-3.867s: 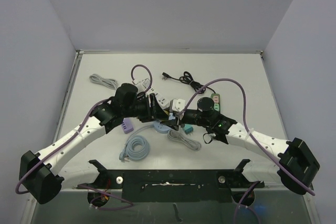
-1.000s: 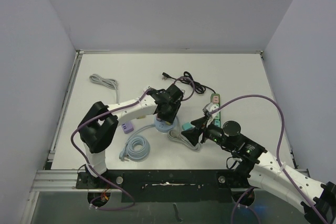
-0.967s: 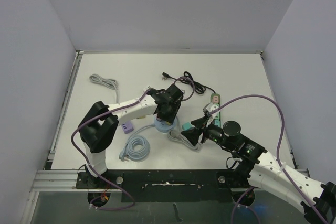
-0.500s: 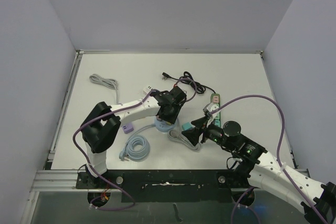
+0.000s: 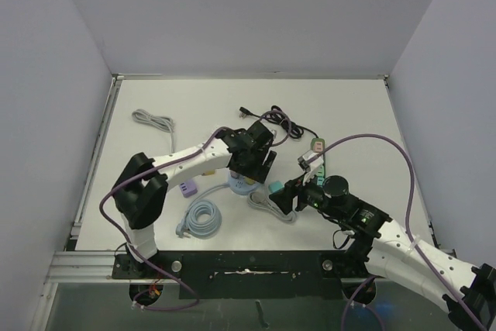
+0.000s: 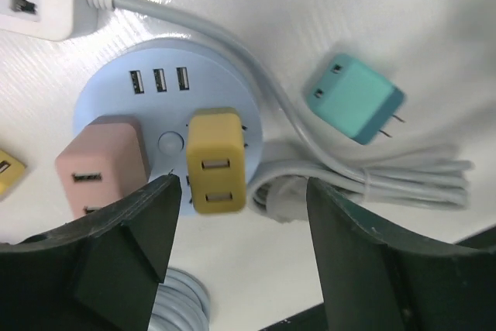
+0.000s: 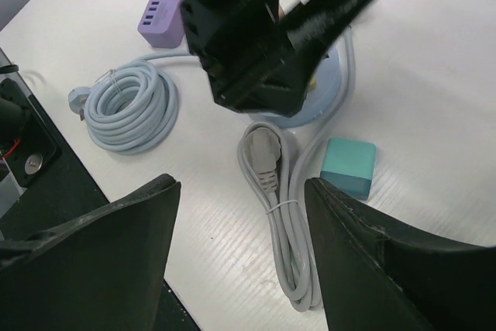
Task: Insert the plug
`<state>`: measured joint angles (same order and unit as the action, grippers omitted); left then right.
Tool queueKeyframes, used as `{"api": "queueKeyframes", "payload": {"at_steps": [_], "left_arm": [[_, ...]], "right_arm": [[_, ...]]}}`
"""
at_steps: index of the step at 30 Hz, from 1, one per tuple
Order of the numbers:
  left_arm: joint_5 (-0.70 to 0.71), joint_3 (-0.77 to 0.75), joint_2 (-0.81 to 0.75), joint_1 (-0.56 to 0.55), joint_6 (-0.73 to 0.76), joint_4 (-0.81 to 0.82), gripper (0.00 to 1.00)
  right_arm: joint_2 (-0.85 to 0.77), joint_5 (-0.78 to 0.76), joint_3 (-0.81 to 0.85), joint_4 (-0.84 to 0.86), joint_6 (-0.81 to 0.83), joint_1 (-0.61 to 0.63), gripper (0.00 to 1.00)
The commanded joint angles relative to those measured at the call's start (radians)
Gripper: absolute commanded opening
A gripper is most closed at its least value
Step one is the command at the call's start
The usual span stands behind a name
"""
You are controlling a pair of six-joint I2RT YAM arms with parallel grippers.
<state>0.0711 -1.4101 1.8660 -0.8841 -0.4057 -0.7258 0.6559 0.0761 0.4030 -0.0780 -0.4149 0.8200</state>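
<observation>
White table (image 5: 155, 98) enclosed by pale walls (image 5: 248, 13). Left gripper (image 6: 239, 215), jaws wide apart and empty, hangs over the round blue hub (image 6: 116, 102). The yellow plug (image 6: 217, 162) stands seated in the hub between the fingers, ports facing the wrist, long side parallel to them. Right gripper (image 7: 239, 199) gapes, empty.

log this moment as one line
left gripper: open above yellow plug seated in hub | right gripper: open, empty | teal plug: loose

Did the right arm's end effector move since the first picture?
Yes. The right end effector has pulled back toward the near edge of the table, away from the left gripper it was beside earlier.
</observation>
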Motion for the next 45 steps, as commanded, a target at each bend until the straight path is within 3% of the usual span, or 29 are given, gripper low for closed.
{"api": "queueKeyframes", "payload": {"at_steps": [1,9,14,20,28,38,45], "left_arm": [[-0.031,-0.056,-0.207,0.004,0.014,0.072,0.65],[0.061,0.195,-0.527,0.085,-0.044,0.269,0.72],[0.141,0.41,-0.743,0.124,-0.066,0.412,0.79],[0.141,0.59,-0.936,0.143,-0.089,0.502,0.79],[0.094,0.713,-1.034,0.157,-0.194,0.536,0.7],[0.084,0.78,-1.058,0.17,-0.175,0.625,0.69],[0.059,0.762,-1.025,0.182,-0.167,0.611,0.69]], "right_arm": [[0.021,-0.029,0.065,-0.024,-0.028,0.005,0.65],[0.101,-0.204,0.099,-0.13,-0.107,0.005,0.65],[0.274,-0.382,0.158,-0.205,-0.2,0.004,0.66],[0.507,-0.398,0.282,-0.206,-0.212,-0.005,0.67],[0.745,-0.341,0.425,-0.255,-0.177,-0.03,0.66],[0.849,-0.27,0.438,-0.316,-0.137,-0.032,0.64],[0.932,-0.323,0.498,-0.352,-0.117,-0.031,0.5]]}}
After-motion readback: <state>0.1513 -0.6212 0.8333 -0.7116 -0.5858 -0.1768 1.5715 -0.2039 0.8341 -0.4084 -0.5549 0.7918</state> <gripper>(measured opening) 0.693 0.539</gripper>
